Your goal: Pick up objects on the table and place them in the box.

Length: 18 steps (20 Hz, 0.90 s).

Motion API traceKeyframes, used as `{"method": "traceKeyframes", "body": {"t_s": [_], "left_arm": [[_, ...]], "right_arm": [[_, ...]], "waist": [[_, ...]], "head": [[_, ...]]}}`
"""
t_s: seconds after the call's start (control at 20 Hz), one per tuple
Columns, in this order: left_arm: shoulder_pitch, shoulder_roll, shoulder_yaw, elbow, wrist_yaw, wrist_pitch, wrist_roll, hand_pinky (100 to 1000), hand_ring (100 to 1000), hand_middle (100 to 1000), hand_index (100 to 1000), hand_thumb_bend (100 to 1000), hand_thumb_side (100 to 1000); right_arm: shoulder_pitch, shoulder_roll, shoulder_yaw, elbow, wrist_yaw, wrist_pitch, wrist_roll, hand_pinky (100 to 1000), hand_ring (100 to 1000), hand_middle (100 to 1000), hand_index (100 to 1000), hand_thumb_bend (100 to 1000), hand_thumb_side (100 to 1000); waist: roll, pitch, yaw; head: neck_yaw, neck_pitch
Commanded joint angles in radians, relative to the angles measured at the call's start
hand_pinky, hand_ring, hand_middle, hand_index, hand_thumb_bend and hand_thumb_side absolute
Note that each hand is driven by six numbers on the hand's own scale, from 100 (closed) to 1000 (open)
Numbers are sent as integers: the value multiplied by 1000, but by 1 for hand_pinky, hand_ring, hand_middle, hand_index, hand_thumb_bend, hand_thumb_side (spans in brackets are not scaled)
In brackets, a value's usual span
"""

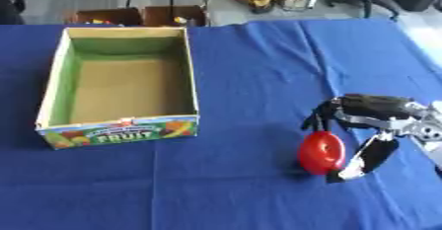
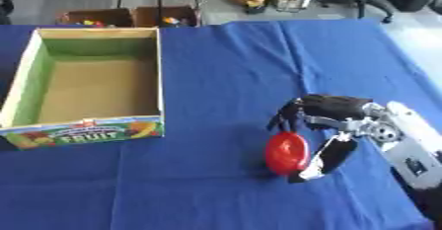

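Blue cloth is covering the tabletop (image 1: 259, 66), with clutter lying on the floor beyond its far edge. At lower right, the right robot hand (image 1: 367, 120) is curling fingers and thumb around a red round object (image 1: 322, 151), which is sitting on the cloth or just above it. The rounded object may be slipping out sideways if pinched off-centre. At upper left, the empty box (image 1: 118, 130) is showing "FRUIT" on its front panel.
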Motion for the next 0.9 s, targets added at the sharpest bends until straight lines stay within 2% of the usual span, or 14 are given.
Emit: {"method": "traceKeyframes", "body": {"t_s": [0.05, 0.55, 0.9], "left_arm": [[-14, 6, 0, -19, 1, -2, -5, 707, 690, 762, 911, 100, 935], [-16, 3, 1, -19, 0, 1, -9, 706, 688, 762, 911, 100, 936], [-16, 2, 2, -19, -1, 2, -11, 706, 688, 762, 911, 100, 937]], "right_arm": [[-9, -13, -9, 6, 8, 4, -3, 421, 654, 681, 836, 633, 417], [-12, -1, -2, 34, 35, 7, -11, 373, 613, 647, 784, 534, 371], [-12, 2, 0, 44, 20, 28, -51, 287, 547, 569, 740, 429, 360]], "waist": [[1, -13, 1], [0, -6, 5], [1, -4, 7]], "head": [[-4, -6], [-7, -7], [-8, -6]]}}
